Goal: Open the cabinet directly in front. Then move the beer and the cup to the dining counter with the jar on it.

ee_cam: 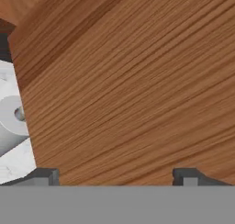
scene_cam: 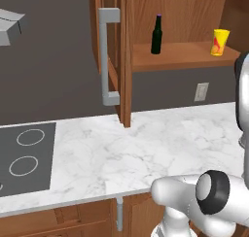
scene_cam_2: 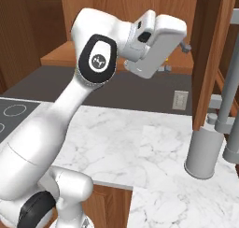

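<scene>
The robot's own elbow is blocking the bottom right of the left base view. Beyond it the marble table [scene_cam: 146, 148] is stretching out, its cooktop [scene_cam: 24, 158] cut off at the left edge. The hand [ee_cam: 117, 178] is gaping wide with nothing in it, tips pressed up close to a wood panel. The cabinet [scene_cam: 127, 56] is standing open, door edge and grey handle [scene_cam: 108, 56] facing us. Back on its shelf, the beer [scene_cam: 156, 35] is standing upright, the cup [scene_cam: 220, 42] well apart to its right.
</scene>
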Available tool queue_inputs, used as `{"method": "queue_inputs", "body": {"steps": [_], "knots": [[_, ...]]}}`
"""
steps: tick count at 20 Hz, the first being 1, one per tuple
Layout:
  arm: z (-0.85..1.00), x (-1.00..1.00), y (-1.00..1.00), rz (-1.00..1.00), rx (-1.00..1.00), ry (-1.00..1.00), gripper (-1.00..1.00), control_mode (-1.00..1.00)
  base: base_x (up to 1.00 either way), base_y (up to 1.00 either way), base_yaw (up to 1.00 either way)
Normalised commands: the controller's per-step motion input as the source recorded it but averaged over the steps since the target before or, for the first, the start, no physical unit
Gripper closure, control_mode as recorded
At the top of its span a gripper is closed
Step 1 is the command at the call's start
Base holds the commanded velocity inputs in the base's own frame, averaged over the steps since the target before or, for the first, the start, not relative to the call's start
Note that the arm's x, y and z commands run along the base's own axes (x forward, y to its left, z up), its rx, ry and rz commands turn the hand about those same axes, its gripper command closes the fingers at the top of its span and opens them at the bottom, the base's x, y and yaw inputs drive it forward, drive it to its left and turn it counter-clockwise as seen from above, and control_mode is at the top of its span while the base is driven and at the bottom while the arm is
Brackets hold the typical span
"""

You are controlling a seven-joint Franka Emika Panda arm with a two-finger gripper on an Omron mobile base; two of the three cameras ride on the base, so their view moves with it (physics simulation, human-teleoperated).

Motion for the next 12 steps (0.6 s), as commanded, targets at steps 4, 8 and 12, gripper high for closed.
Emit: {"method": "queue_inputs", "body": {"steps": [4,8,12], "knots": [[-0.29,0.06,0.74,0.28,0.01,0.13,-1.0,-1.0,0.0,0.0,0.0],[-0.24,0.02,0.52,0.22,0.2,0.03,-1.0,-1.0,0.0,0.0,0.0],[-0.14,0.0,0.27,0.13,0.33,0.01,-1.0,-1.0,0.0,0.0,0.0]]}}
